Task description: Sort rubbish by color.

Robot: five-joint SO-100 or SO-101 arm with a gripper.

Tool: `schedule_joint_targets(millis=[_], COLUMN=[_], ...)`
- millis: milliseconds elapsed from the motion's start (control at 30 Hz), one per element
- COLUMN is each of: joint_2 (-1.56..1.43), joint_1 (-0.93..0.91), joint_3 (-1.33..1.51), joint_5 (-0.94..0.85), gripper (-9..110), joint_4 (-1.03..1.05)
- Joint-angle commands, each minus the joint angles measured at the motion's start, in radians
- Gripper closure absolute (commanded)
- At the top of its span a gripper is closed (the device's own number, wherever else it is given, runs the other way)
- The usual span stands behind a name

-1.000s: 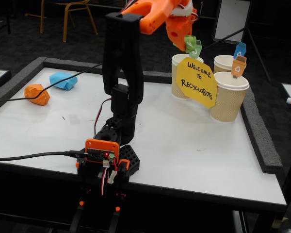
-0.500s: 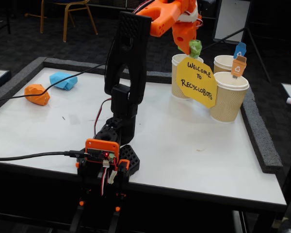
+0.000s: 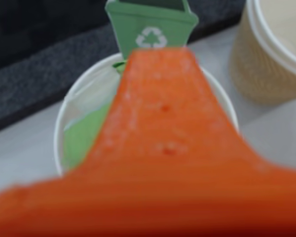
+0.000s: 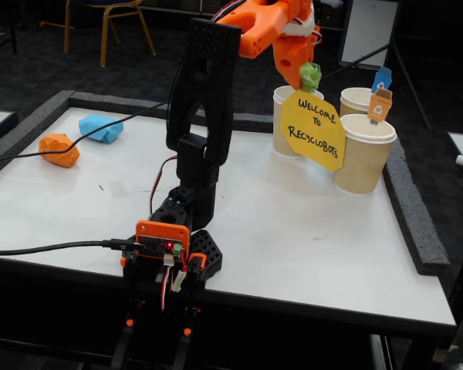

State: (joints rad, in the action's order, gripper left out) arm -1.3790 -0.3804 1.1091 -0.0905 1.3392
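Your gripper sits at the top centre of the fixed view, fingers pinched on the green lump, right above the leftmost paper cup. In the wrist view an orange finger fills the middle (badly blurred), over that cup's white rim with its green bin tag at the top edge. The orange lump and the light blue lump lie near each other at the table's upper left.
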Motion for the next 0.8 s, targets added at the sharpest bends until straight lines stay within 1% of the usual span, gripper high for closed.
schedule_joint_targets(millis=[0, 67, 200, 267, 400, 433, 500, 767], joint_2=[-0.054, -0.055, -0.057, -0.064, -0.133, -0.169, -0.255, -0.721], joint_1=[0.005, 0.008, 0.015, 0.015, 0.015, 0.014, 0.012, 0.014], joint_3=[-0.138, -0.138, -0.138, -0.138, -0.1, -0.066, 0.021, 0.43], joint_5=[0.002, 0.002, 0.002, 0.002, 0.003, 0.008, 0.012, 0.009], gripper=[74, 72, 72, 77, 94, 99, 101, 101], joint_4=[0.011, 0.02, 0.023, 0.023, 0.017, 0.003, -0.023, -0.049])
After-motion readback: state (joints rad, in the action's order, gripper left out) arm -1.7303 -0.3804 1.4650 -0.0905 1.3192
